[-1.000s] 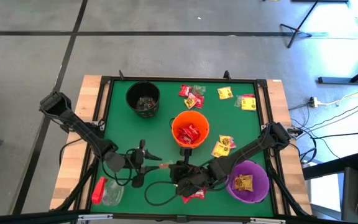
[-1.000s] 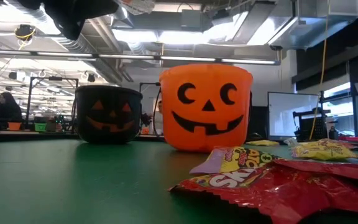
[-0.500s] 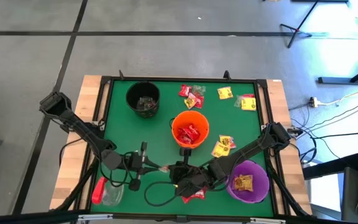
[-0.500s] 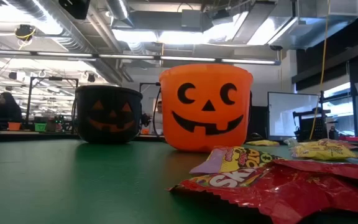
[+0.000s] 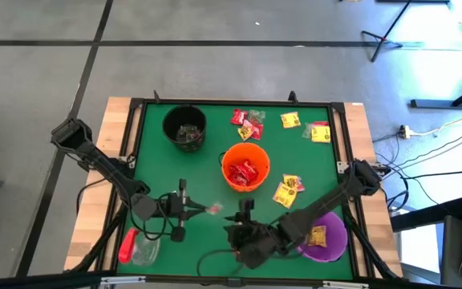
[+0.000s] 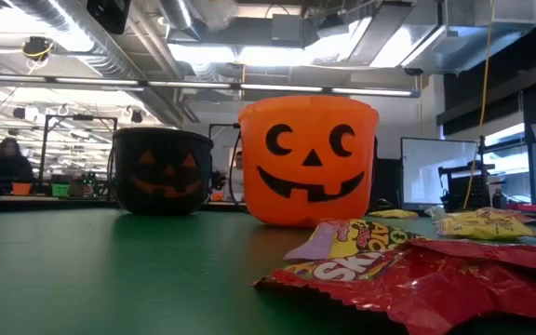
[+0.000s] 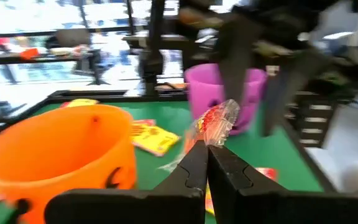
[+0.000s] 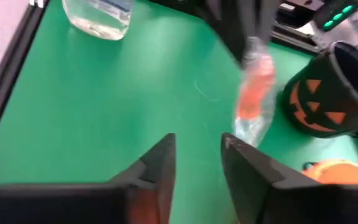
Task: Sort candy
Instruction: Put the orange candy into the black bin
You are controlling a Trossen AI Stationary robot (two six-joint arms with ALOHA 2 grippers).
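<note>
— Just handed over? The left gripper (image 5: 201, 210) was clamped on a small red crinkly candy packet (image 5: 212, 209), beside the orange pumpkin bucket (image 5: 245, 168).

— Yes; the right gripper (image 5: 245, 218) had let go, fingers parted, and backed off.

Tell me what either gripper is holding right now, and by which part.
The left gripper is shut on a red candy packet, pinching one crinkly end of its wrapper. The right gripper is open and holds nothing.

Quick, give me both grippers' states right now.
Left gripper: shut on a red candy packet.
Right gripper: open, holding nothing.
</note>
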